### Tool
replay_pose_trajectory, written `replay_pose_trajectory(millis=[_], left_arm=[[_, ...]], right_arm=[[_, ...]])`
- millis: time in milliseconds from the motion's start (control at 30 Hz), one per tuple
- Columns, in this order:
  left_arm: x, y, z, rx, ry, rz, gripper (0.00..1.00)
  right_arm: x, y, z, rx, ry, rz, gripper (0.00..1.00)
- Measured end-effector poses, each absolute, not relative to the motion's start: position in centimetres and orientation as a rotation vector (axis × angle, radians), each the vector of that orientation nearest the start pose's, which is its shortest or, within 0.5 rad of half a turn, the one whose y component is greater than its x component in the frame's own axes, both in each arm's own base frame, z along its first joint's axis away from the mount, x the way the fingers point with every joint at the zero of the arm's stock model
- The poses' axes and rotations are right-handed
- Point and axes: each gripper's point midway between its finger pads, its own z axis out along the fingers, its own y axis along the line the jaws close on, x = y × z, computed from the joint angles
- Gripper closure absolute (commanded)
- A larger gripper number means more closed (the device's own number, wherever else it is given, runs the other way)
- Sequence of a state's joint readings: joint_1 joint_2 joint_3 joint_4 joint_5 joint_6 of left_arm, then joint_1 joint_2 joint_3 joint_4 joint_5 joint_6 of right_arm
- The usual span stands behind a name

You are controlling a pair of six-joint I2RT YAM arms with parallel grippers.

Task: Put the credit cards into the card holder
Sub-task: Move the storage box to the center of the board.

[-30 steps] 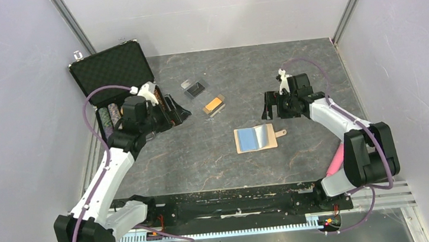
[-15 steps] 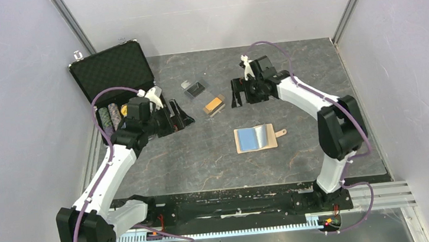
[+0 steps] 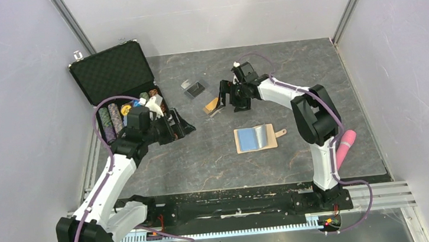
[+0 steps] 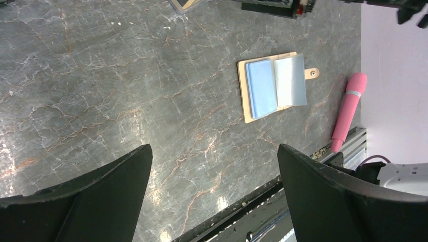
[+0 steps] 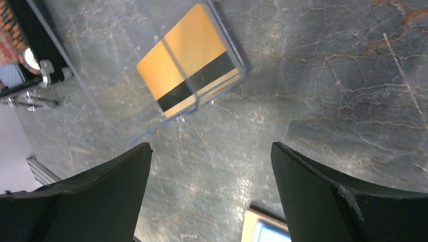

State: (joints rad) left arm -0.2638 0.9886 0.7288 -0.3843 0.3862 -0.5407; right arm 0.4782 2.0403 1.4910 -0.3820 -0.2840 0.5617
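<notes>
Right jaws, spread wide and empty, hang just beside the gold card (image 5: pixel 189 58) in its clear sleeve (image 5: pixel 101 75), far-left of the open card holder (image 3: pixel 255 138): I'd come down square across the card's edges, left jaws idling wide and empty

Tan card holder (image 3: pixel 255 138) lies open, blue lining up. Gold-orange card (image 5: pixel 188 53) and black card (image 3: pixel 195 88) lie flat beyond it, apparently in clear sleeves.

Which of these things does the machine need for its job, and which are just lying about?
For the job: gold-orange plastic card; small black card; open tan leather-like wallet, blue lining.
Lying about: black foam-lined case; round poker chips; pink plastic cylinder.
</notes>
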Motion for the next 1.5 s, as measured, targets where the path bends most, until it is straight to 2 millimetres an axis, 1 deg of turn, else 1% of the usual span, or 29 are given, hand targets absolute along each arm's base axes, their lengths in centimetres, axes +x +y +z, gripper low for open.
replay_pose_trajectory(millis=[67, 133, 300, 367, 433, 500, 600, 667, 800, 900, 1000, 1133, 1267, 1400, 1500], left_arm=[[25.4, -15.9, 16.2, -0.089, 2.295, -0.871, 0.0], [25.2, -15.9, 16.1, -0.088, 2.292, -0.874, 0.0], [24.9, -15.8, 16.3, -0.082, 2.271, -0.878, 0.0], [24.6, -15.7, 16.6, -0.081, 2.256, -0.881, 0.0], [24.4, -15.7, 17.0, -0.084, 2.236, -0.886, 0.0], [24.2, -15.6, 17.4, -0.088, 2.221, -0.892, 0.0], [24.1, -15.6, 17.9, -0.096, 2.203, -0.897, 0.0], [24.1, -15.5, 18.0, -0.104, 2.196, -0.893, 0.0], [24.1, -15.2, 18.5, -0.112, 2.174, -0.881, 0.0], [24.0, -15.2, 18.7, -0.111, 2.165, -0.88, 0.0], [24.0, -15.2, 18.4, -0.115, 2.179, -0.878, 0.0], [24.1, -15.2, 17.5, -0.13, 2.224, -0.869, 0.0], [24.5, -15.1, 16.7, -0.156, 2.279, -0.845, 0.0], [25.8, -15.4, 17.3, -0.164, 2.302, -0.84, 0.01], [27.1, -16.0, 17.7, -0.163, 2.324, -0.853, 0.06]], right_arm=[[40.8, 29.2, 5.3, 0.047, 2.635, 0.77, 0.14], [41.1, 29.5, 4.7, 0.104, 2.639, 0.786, 0.18], [42.5, 30.7, 4.5, 0.189, 2.607, 0.839, 0.31], [43.1, 31.3, 4.4, 0.201, 2.599, 0.851, 0.32], [43.7, 32.1, 4.3, 0.195, 2.594, 0.859, 0.4], [44.1, 32.8, 4.0, 0.171, 2.596, 0.85, 0.5], [43.8, 33.5, 3.2, 0.138, 2.613, 0.822, 0.61], [43.7, 33.4, 3.3, 0.12, 2.617, 0.796, 0.67], [44.4, 32.9, 4.0, 0.052, 2.602, 0.7, 0.78], [44.8, 32.1, 4.2, -0.002, 2.596, 0.62, 0.82], [45.1, 31.2, 4.5, -0.062, 2.591, 0.546, 0.87], [45.2, 30.0, 4.5, -0.161, 2.592, 0.469, 0.87], [45.1, 29.0, 4.5, -0.25, 2.594, 0.437, 0.87], [44.3, 28.7, 4.5, -0.311, 2.601, 0.469, 0.85], [43.5, 28.8, 4.4, -0.34, 2.611, 0.538, 0.81]])
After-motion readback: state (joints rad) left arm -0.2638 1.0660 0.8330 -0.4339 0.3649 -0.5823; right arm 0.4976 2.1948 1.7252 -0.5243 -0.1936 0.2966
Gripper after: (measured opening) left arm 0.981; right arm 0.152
